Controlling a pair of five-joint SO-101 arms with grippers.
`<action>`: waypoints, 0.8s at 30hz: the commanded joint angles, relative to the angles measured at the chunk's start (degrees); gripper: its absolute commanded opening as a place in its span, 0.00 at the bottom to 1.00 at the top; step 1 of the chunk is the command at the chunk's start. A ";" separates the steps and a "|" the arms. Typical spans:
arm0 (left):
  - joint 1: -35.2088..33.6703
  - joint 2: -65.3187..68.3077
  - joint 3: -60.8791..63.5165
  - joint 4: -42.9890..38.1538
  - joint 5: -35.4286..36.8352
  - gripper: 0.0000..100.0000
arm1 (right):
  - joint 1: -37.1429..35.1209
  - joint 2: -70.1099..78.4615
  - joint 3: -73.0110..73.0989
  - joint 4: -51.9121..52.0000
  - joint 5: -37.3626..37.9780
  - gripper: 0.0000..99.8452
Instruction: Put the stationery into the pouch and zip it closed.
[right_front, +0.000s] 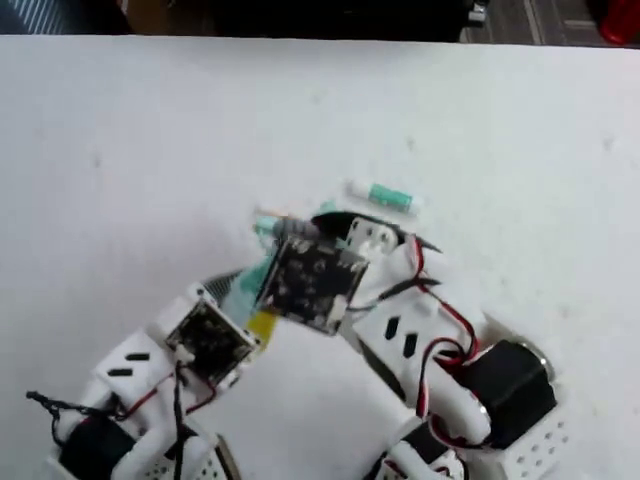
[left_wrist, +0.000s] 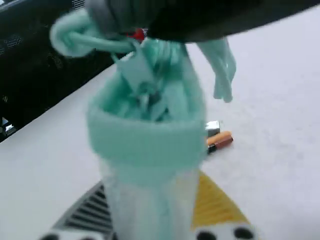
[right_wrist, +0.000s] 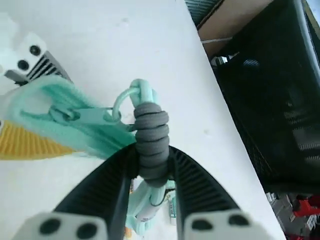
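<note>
Right pincer (right_wrist: 152, 167): jaws pinched on the grey cord (right_wrist: 151, 142) of the zip pull.
Left pincer (left_wrist: 150, 212): closed on the pouch (left_wrist: 150, 145) at its lower end.
Zip line: runs from the slider (right_wrist: 62, 114) straight back to the right pincer.
Stick (right_front: 385, 196): on the table just beyond the pouch, not inside.

The pouch (right_front: 238, 290) is mostly hidden from above, its contents blurred.

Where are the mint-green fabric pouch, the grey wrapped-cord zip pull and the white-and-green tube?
mint-green fabric pouch (left_wrist: 145, 142): left wrist view, on its thick top rim.
grey wrapped-cord zip pull (right_wrist: 151, 142): right wrist view, on the middle of the coil.
white-and-green tube (right_front: 388, 197): high view, on its green band.
</note>
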 joint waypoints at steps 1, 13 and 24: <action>-6.11 -0.13 5.01 -14.86 1.32 0.06 | 4.35 -0.13 0.00 -6.11 -6.15 0.02; -5.93 0.13 15.74 -31.82 13.27 0.03 | 5.23 -0.04 5.45 -12.18 -9.32 0.02; -6.90 19.38 8.09 -30.95 11.34 0.03 | 3.21 9.19 5.19 -12.53 -11.60 0.02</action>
